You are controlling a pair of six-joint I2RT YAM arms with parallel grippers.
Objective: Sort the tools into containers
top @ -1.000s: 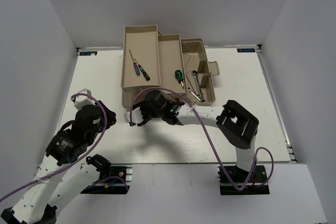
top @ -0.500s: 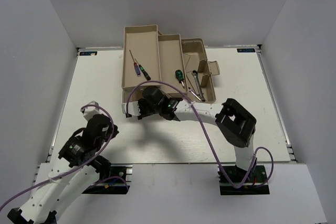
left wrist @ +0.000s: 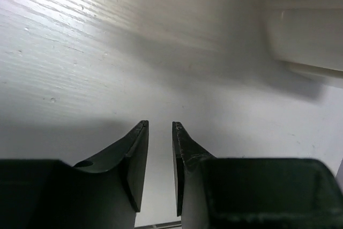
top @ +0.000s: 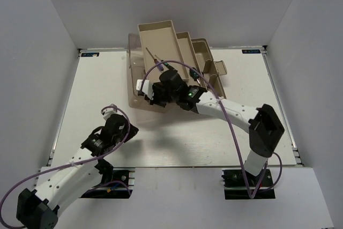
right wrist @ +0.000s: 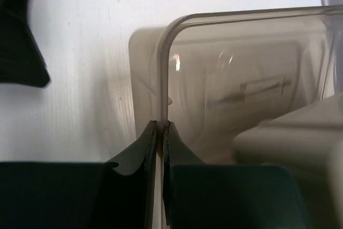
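The toolbox stands at the back, its beige trays (top: 158, 38) stepped over the base (top: 208, 63). My right gripper (top: 152, 98) (right wrist: 162, 123) is shut on the rim of the translucent brown lid (top: 137, 73) (right wrist: 241, 73) and holds the lid raised. A thin precision screwdriver (top: 153, 55) lies in the top tray. Another screwdriver (right wrist: 263, 86) lies beside it. A silver wrench (top: 199, 77) pokes out behind the right arm. My left gripper (top: 127, 128) (left wrist: 160, 124) hangs low over bare table, jaws slightly apart, holding nothing.
White walls close in the table on the left, back and right. A corner of the toolbox (left wrist: 305, 25) shows blurred at the upper right of the left wrist view. Purple cables loop over both arms (top: 225, 116).
My right gripper shut on the lid's rim and swung it up and back; the trays folded rightward over the base. My left arm came down lower over the table, its jaws narrowing.
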